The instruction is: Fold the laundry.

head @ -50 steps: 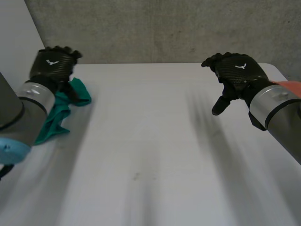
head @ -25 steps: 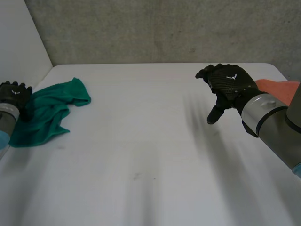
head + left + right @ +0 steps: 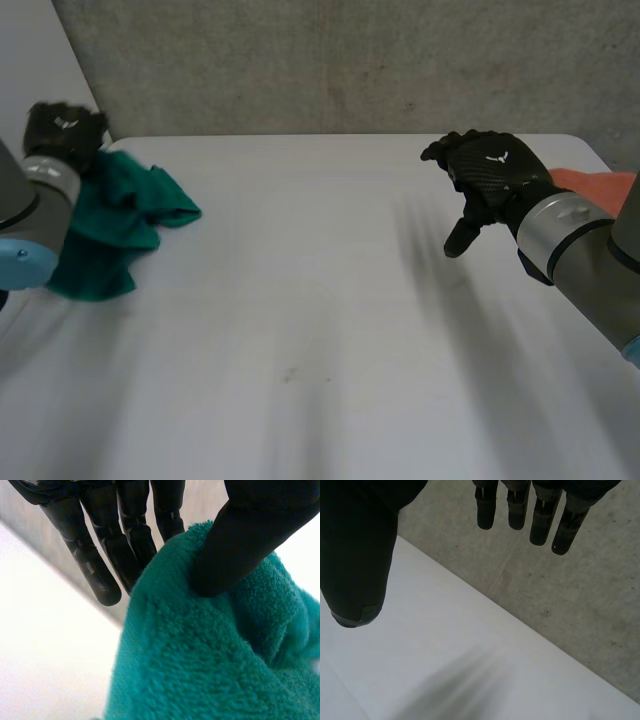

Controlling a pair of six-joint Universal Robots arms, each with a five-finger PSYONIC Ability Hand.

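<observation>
A crumpled green towel (image 3: 115, 215) lies at the table's far left, its upper part lifted. My left hand (image 3: 62, 130) is at the towel's left edge, near the table's back left corner. In the left wrist view the thumb (image 3: 245, 540) presses into the green towel (image 3: 210, 660) against the fingers (image 3: 100, 555), so this hand is shut on the cloth. My right hand (image 3: 490, 175) hovers above the table's right side with straight fingers (image 3: 520, 505) and thumb (image 3: 355, 555) spread, holding nothing.
An orange cloth (image 3: 600, 185) lies at the table's right edge, behind my right arm. A grey concrete wall (image 3: 350, 60) runs along the table's back edge. The white table (image 3: 300, 330) stretches bare between the two hands.
My left hand dropped to the towel's left edge, pinched it, then came back up; the towel is bunched and partly lifted. My right hand barely moved.
</observation>
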